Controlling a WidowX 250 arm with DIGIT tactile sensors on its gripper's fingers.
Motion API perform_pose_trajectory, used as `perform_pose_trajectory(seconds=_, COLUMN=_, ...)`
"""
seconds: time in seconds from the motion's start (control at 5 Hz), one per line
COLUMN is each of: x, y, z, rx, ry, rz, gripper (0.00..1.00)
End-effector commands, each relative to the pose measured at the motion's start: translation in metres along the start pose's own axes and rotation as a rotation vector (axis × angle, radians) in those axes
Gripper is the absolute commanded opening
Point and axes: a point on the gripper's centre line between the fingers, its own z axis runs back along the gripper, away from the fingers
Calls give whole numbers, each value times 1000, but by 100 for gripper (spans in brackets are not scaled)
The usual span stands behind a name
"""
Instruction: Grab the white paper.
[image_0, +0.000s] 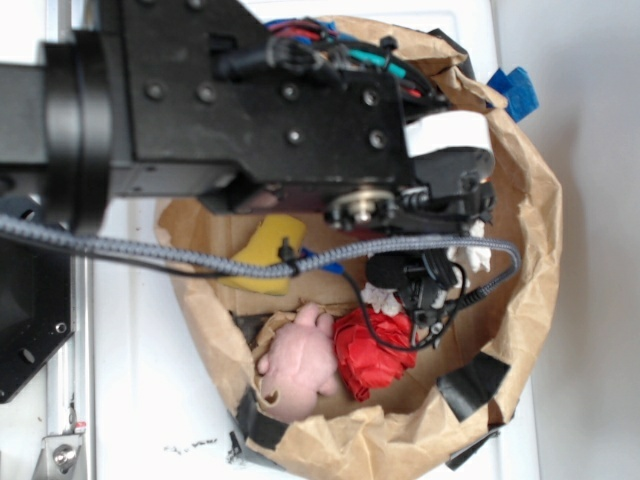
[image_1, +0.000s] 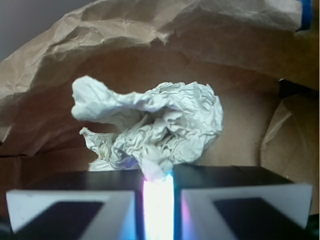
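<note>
White paper pinched in near-closed pincer

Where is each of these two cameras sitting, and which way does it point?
Exterior: sits above, looking down into a brown paper bag; the black arm fills the top, covering much of the bag.
Wrist: rides on the arm just behind the pincer, looking forward along it at the white paper; only the two pincer fingers show, pinched on the paper's lower edge.
Shared: the bag's brown wall, the pincer and bits of the white paper.
</note>
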Motion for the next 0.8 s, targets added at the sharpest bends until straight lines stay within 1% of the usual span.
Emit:
perform_pose_trajectory(seconds=0.0, x=3, y=1, z=48, rx=103, ry=82, rz=-225, gripper=0)
perform_pose_trajectory(seconds=0.2, x=-2, y=6, z=59, rx=109, ry=133, rz=-333, gripper=0)
perform_pose_trajectory(seconds=0.4, x=-7, y=12, z=64, rx=125, ry=128, rz=-358, gripper=0)
perform_pose_trajectory(seconds=0.6, x=-13, y=13, z=65, rx=154, ry=97, rz=-348, gripper=0)
